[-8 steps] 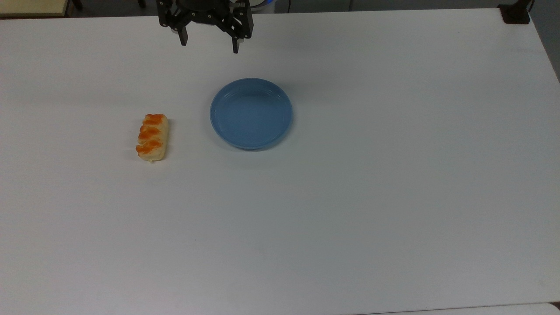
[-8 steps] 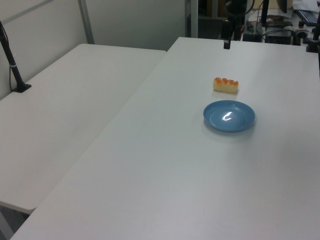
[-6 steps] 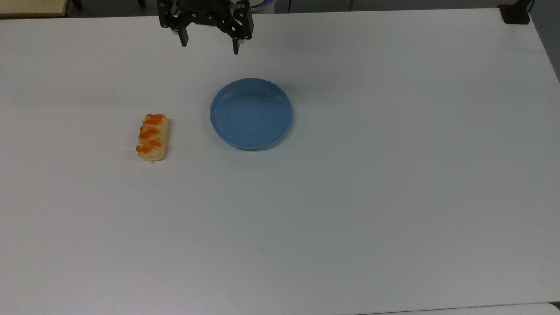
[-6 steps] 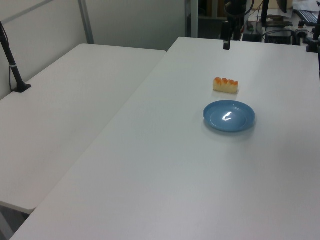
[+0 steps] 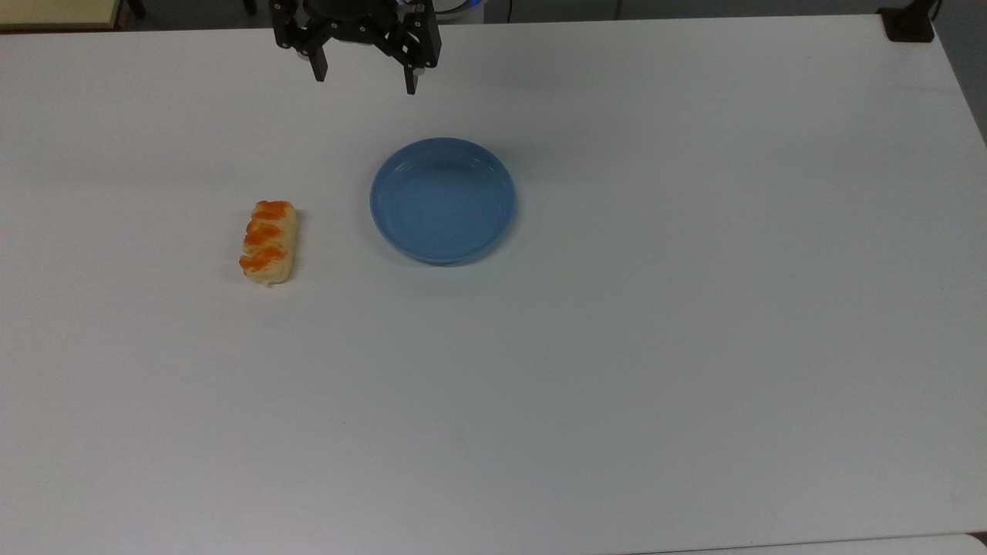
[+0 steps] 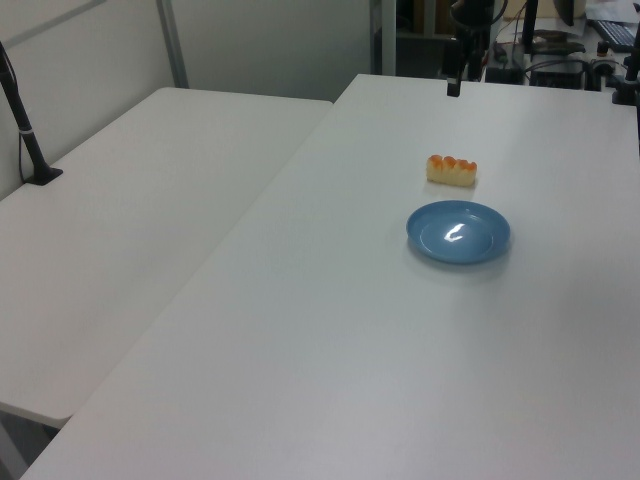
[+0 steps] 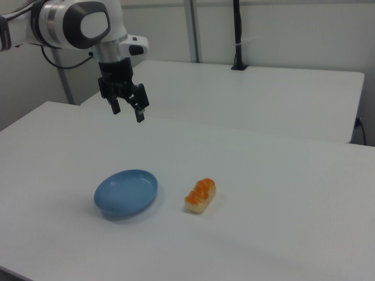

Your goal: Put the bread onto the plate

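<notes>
End effector (image 5: 362,83) spread wide, empty — bread (image 5: 268,242) beside the plate (image 5: 442,200), apart.

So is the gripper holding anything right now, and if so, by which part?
Nothing is held. The gripper is open and empty above the table; the bread lies beside the plate.

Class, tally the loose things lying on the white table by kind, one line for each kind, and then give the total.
Bread: 1
Plate: 1
Total: 2
</notes>
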